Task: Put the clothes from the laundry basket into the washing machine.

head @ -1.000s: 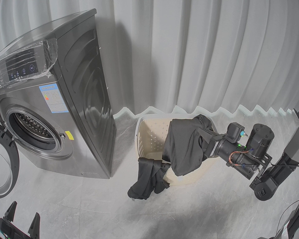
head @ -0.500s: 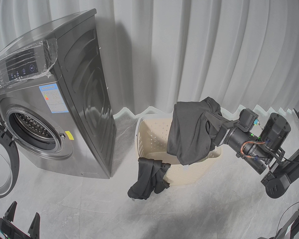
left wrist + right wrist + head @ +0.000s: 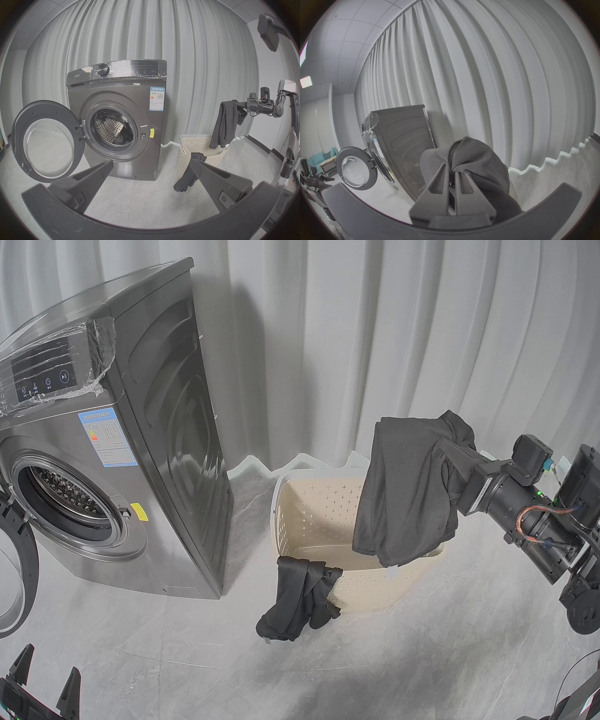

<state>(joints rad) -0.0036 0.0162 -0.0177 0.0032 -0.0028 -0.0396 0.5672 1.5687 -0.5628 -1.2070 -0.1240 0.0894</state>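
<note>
Pale marble-look floor (image 3: 187, 646), white pleated curtain (image 3: 375, 334) along the back wall. Dark grey garment (image 3: 406, 490) hangs in the air over the right side of the laundry basket (image 3: 312, 515), bunched at the top and draping straight down. Its lower hem reaches the basket's rim; can't tell if it touches. Right gripper (image 3: 451, 175) holds the bunched top, jaws pinched together on the cloth, arm stretched out level above the basket. Second dark garment (image 3: 300, 602) is draped over the basket's near rim, most of it spilling down the outside onto the floor. Basket is cream plastic with perforated walls and stands on the floor near the curtain. Washing machine (image 3: 156, 427), grey front-loader, stands beside the basket on its left with a gap of floor between them. Machine door (image 3: 47, 140) is swung wide open, drum (image 3: 114, 126) exposed. Left gripper (image 3: 49, 665) sits low in front of the machine, well apart from the basket, jaws spread wide, nothing between them.
</note>
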